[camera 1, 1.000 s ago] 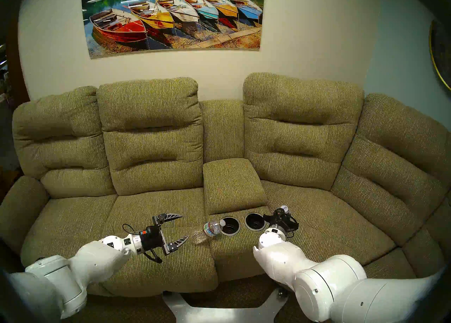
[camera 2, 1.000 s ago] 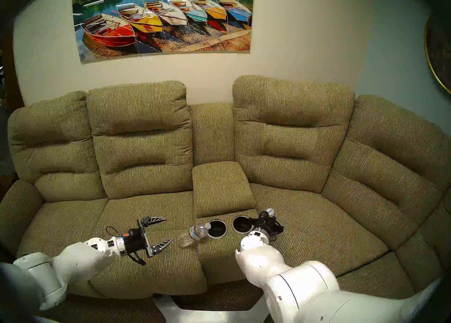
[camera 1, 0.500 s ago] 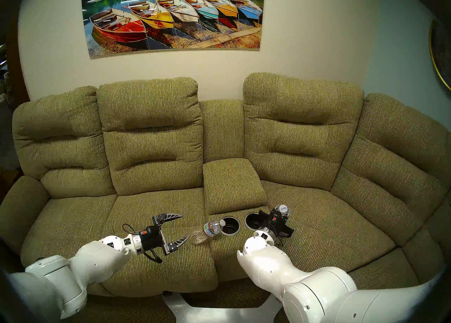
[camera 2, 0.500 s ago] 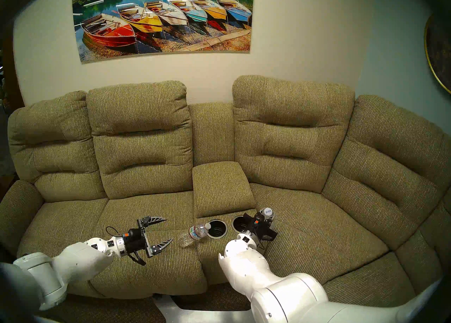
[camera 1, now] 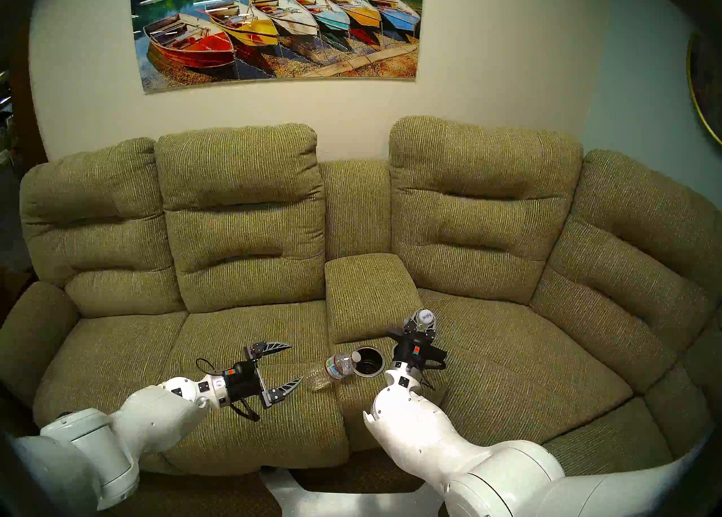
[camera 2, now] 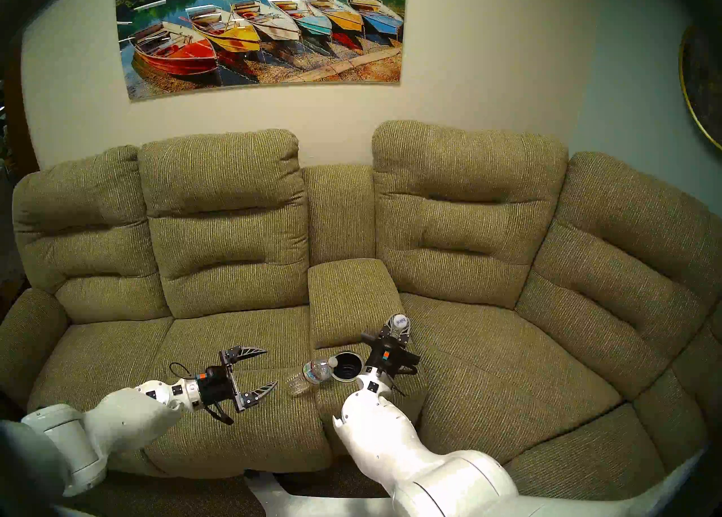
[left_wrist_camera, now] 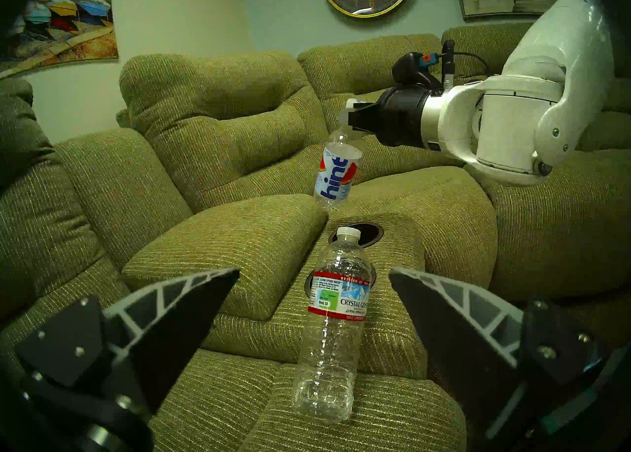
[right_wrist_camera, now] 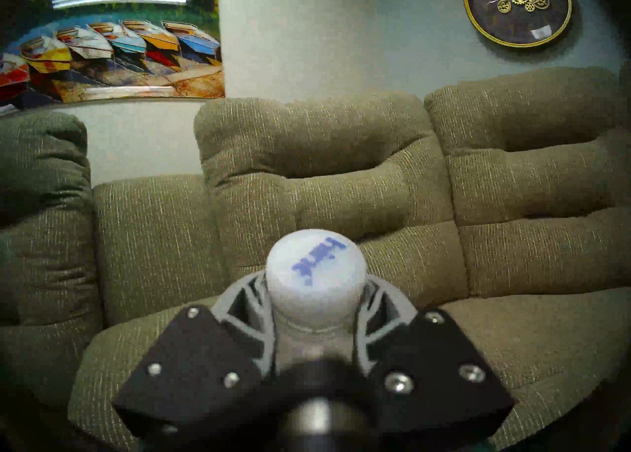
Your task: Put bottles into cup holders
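Landmark: the left cup holder (camera 1: 369, 361), a round black well with a grey rim in the console of the green sofa (camera 1: 242, 332). All places below are relative to it.

Progress: in my judgement the task was about at the beginning. No bottle stood in a holder. Both placements were left to do.

Hint bottle (left_wrist_camera: 336, 171): it hung in the air, above and to the right of the left cup holder, nearly upright, the bottom a little tilted. It touched nothing below it.

Right gripper (right_wrist_camera: 316, 308): my fingers were clamped on the neck of the hint bottle, just under its white cap (right_wrist_camera: 316, 270).

Right cup holder (left_wrist_camera: 362, 232): just to the right of the left cup holder. In the head views my right arm covered it. In the left wrist view it looked empty, and the hint bottle hung above it, toward the sofa back.

Second bottle (camera 1: 334, 369): it lay on its side, just left of the left cup holder, its cap (camera 1: 356, 356) at the rim of that holder and its bottom on the seat cushion.

Left gripper (camera 1: 285, 366): it was wide open and held nothing. It hovered to the left of the left cup holder, pointed at the lying bottle, near its bottom but apart from it.

Right arm pose: my forearm reached forward over the console, with the wrist roughly level in the left wrist view.

Left arm pose: low over the left seat, the wrist nearly level.
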You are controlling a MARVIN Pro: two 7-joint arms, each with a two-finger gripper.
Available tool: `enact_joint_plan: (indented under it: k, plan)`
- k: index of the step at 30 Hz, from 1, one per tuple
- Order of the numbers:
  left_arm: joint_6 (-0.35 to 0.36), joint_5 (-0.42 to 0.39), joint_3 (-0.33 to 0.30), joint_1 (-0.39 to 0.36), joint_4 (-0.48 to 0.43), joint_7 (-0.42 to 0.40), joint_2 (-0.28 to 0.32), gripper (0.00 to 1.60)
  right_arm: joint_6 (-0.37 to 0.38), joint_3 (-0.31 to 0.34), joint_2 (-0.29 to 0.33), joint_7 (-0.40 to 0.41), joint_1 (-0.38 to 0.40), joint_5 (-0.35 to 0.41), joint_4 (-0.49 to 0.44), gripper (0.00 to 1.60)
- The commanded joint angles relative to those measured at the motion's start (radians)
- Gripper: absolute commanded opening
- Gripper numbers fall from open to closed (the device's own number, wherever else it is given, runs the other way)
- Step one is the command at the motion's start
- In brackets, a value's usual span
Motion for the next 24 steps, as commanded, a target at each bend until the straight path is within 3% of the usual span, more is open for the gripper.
enact_joint_plan:
  k: [1,14,19,20,21,22,24]
  plan:
    - [-0.001,0.0,0.0,-0.001,-0.002,0.0,-0.002,1.6,-0.023,-0.012,0.031,-0.103,-0.044,-0.011,-0.063,0.0]
    - [-0.001,0.0,0.0,-0.001,-0.002,0.0,-0.002,1.6,-0.003,-0.073,0.078,-0.085,-0.121,0.004,-0.172,0.0]
    - [-0.001,0.0,0.0,-0.001,-0.002,-0.001,-0.002,1.6,0.048,-0.128,0.098,-0.12,-0.154,0.031,-0.213,0.0]
    - [-0.001,0.0,0.0,-0.001,-0.002,-0.001,-0.002,1.6,0.057,-0.13,0.101,-0.092,-0.16,0.04,-0.222,0.0]
    - [-0.001,0.0,0.0,-0.001,-0.002,-0.001,-0.002,1.6,0.073,-0.156,0.104,-0.13,-0.164,0.044,-0.232,0.0]
    - [-0.001,0.0,0.0,-0.001,-0.002,-0.001,-0.002,1.6,0.09,-0.16,0.106,-0.107,-0.169,0.059,-0.241,0.0]
    - [-0.001,0.0,0.0,-0.001,-0.002,-0.001,-0.002,1.6,0.131,-0.198,0.112,-0.147,-0.176,0.076,-0.259,0.0]
